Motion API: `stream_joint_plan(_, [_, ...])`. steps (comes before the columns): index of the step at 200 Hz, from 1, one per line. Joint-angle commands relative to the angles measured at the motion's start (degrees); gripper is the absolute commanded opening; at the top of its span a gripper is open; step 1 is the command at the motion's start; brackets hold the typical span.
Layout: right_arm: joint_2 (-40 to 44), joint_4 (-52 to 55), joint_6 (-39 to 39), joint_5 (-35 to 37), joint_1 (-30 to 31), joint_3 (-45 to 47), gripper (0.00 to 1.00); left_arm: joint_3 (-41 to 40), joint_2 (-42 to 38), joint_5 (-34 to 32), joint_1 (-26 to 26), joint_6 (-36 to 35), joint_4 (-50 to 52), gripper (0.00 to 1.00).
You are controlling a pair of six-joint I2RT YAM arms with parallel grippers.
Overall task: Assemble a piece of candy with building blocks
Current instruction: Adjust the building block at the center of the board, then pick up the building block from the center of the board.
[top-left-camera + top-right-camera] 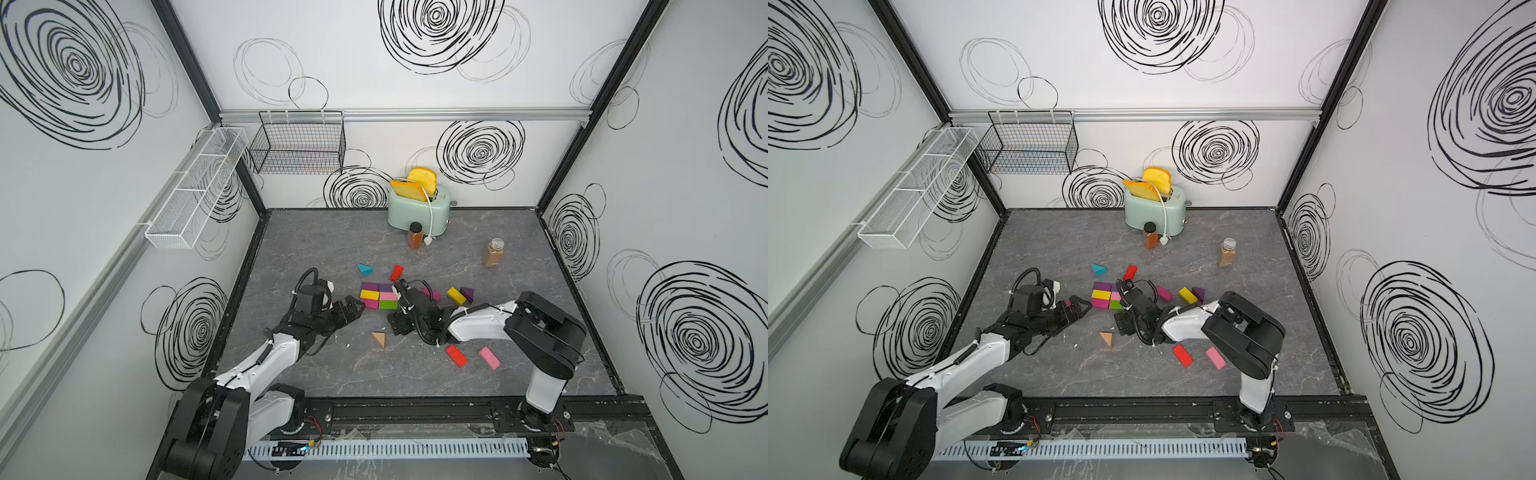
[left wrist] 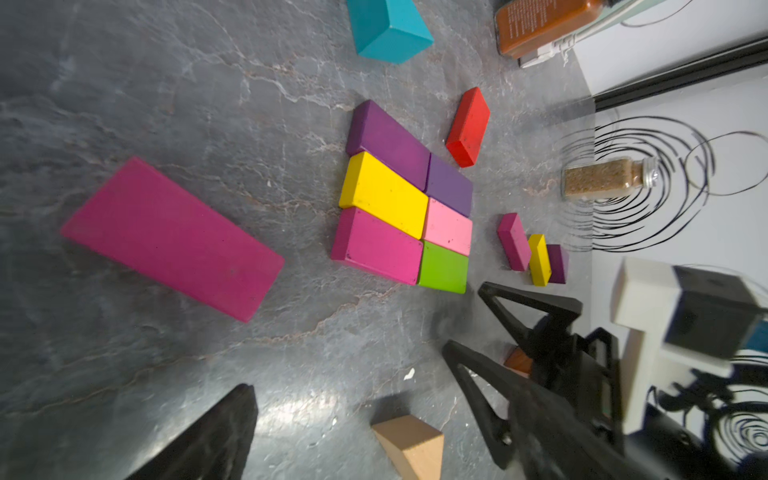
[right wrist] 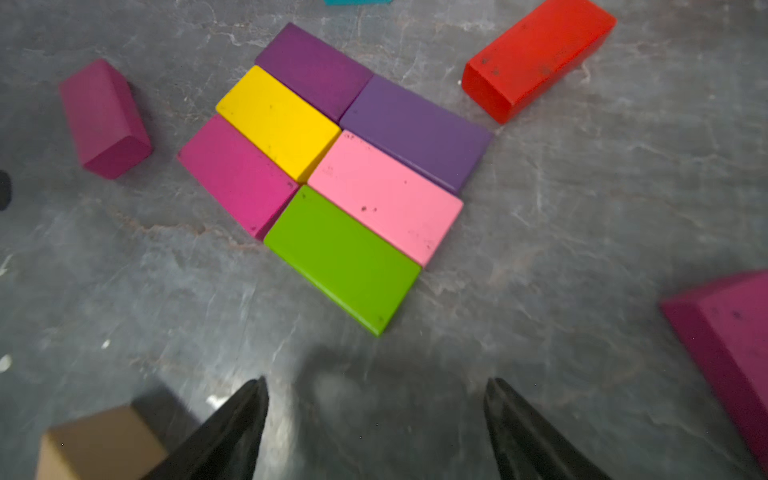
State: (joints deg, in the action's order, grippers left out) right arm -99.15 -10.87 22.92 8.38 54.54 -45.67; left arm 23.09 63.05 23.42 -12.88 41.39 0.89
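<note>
Looking out past my right gripper (image 3: 375, 380), I see both fingers spread wide with nothing between them, tips just short of the green brick (image 3: 343, 257). My left gripper (image 1: 352, 308) is released too, empty, hanging just off the left side of the same cluster. The building blocks (image 3: 386, 195) already joined sit mid-table: six flat bricks touching, two columns of three, every long axis running left to right across the table (image 1: 332, 374). Beyond them lie a teal wedge (image 1: 365, 269) and a red brick (image 1: 397, 273), the red one's long axis pointing away from me. A tan wedge (image 1: 379, 340) sits on the near side. Bare table opens toward the front edge; a yellow brick (image 1: 456, 296) and purple wedge (image 1: 467, 294) crowd the right.
</note>
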Motion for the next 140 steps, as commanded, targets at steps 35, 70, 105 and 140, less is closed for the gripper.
stream_joint_plan(35, [18.7, 9.2, 1.8, -11.6, -5.1, 7.0, 0.90, 2.4, -4.4, -10.8, -14.8, 0.6, 9.4, 0.89])
stream_joint_plan(70, [22.8, 10.3, -0.5, -17.6, -4.5, 10.1, 0.91, 1.0, -10.7, -14.2, -15.8, 5.1, 12.8, 0.90])
stream_joint_plan(105, [22.1, 9.2, 2.6, -13.2, 2.8, 9.4, 0.91, 0.7, -12.4, -11.2, -9.9, 4.2, 14.4, 0.92])
stream_joint_plan(140, [13.3, 8.8, 1.6, -12.4, 6.8, 3.2, 0.91, -4.0, -9.5, 1.2, 3.3, 5.2, 6.1, 0.92])
